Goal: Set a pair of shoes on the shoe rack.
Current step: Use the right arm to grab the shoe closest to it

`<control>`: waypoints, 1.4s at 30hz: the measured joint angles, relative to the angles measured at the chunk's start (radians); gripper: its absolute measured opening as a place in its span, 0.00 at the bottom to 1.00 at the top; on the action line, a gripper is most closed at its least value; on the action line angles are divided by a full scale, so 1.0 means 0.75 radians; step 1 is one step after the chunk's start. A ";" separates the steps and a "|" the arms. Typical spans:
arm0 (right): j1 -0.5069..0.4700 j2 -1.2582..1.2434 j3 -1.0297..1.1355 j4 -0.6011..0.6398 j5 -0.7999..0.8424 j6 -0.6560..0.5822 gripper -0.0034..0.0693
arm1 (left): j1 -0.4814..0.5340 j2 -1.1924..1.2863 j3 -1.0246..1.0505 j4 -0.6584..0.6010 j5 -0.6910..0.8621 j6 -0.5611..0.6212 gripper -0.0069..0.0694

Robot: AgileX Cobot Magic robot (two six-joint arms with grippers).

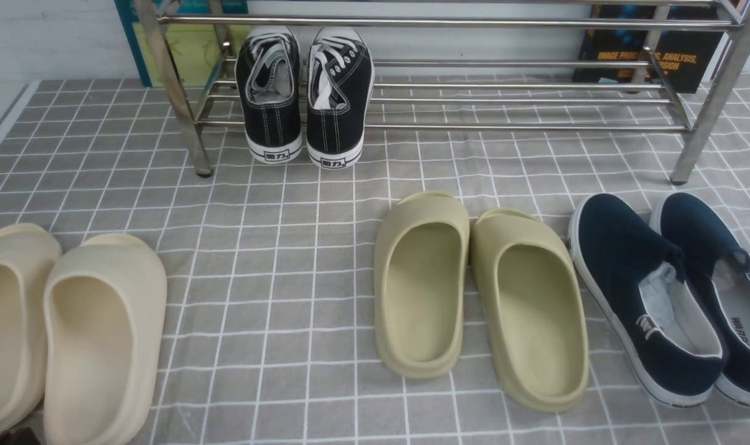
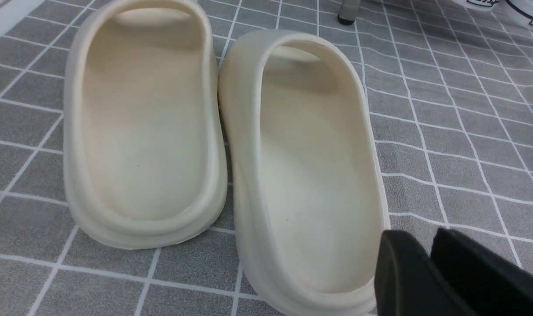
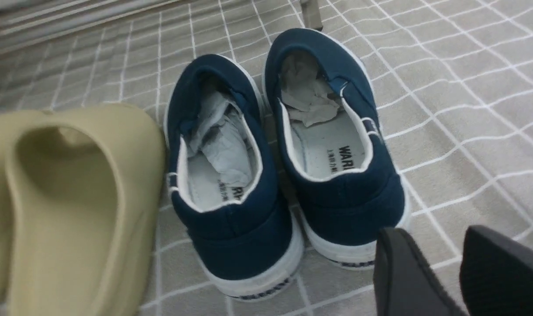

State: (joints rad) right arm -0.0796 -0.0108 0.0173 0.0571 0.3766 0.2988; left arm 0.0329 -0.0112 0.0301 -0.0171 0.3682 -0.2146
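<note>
The pair of shoes, navy slip-ons with white soles, stands on the checked cloth at the right, one shoe (image 1: 640, 296) beside the other (image 1: 708, 272), heels toward me. In the right wrist view both shoes (image 3: 222, 175) (image 3: 332, 145) have crumpled paper inside. My right gripper (image 3: 437, 237) hangs open just behind the heel of one, holding nothing. The silver shoe rack (image 1: 449, 127) stands at the back. My left gripper (image 2: 420, 237) is over the heel of a cream slide (image 2: 310, 166), its fingers a narrow gap apart and empty. Only a dark tip of my left gripper shows in the front view.
Black lace-up sneakers (image 1: 304, 99) sit on the rack's lower shelf at its left end. Two cream slides (image 1: 97, 334) lie at the front left and two olive slides (image 1: 474, 290) in the middle, right next to the navy shoes. Rack legs (image 1: 708, 105) rest on the cloth.
</note>
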 joint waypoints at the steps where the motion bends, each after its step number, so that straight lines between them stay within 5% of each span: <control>1: 0.000 0.000 0.000 0.076 -0.005 0.060 0.38 | 0.000 0.000 0.000 0.000 0.000 0.000 0.24; 4: 0.000 0.000 0.003 0.252 -0.018 0.178 0.38 | 0.000 0.000 0.000 0.000 0.000 0.000 0.24; 8: 0.000 0.000 0.010 0.689 -0.023 0.430 0.38 | 0.000 0.000 0.000 0.000 0.000 0.000 0.24; 11: 0.000 0.000 0.010 0.764 -0.023 0.459 0.38 | 0.000 0.000 0.000 0.000 0.000 0.000 0.24; 19: 0.000 0.000 0.009 0.659 -0.182 0.351 0.38 | 0.000 0.000 0.000 0.000 0.000 0.000 0.24; 23: 0.000 0.000 -0.121 0.588 -0.166 0.077 0.37 | 0.000 0.000 0.000 0.000 0.000 0.000 0.24; 27: 0.000 0.094 -0.323 0.496 0.007 -0.157 0.30 | 0.000 0.000 0.000 0.000 0.000 0.000 0.24; 32: 0.000 0.514 -0.687 0.299 0.491 -0.552 0.05 | 0.000 0.000 0.000 0.000 0.000 0.000 0.24; 36: 0.055 0.890 -0.954 0.262 0.835 -0.692 0.04 | 0.000 0.000 0.000 0.000 0.000 0.000 0.24; 42: 0.301 1.254 -1.150 0.218 0.896 -0.711 0.05 | 0.000 0.000 0.000 0.000 0.000 0.000 0.24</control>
State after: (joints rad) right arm 0.1465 0.9298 -0.8452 0.2206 1.0486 -0.2342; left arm 0.0329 -0.0112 0.0301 -0.0171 0.3682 -0.2146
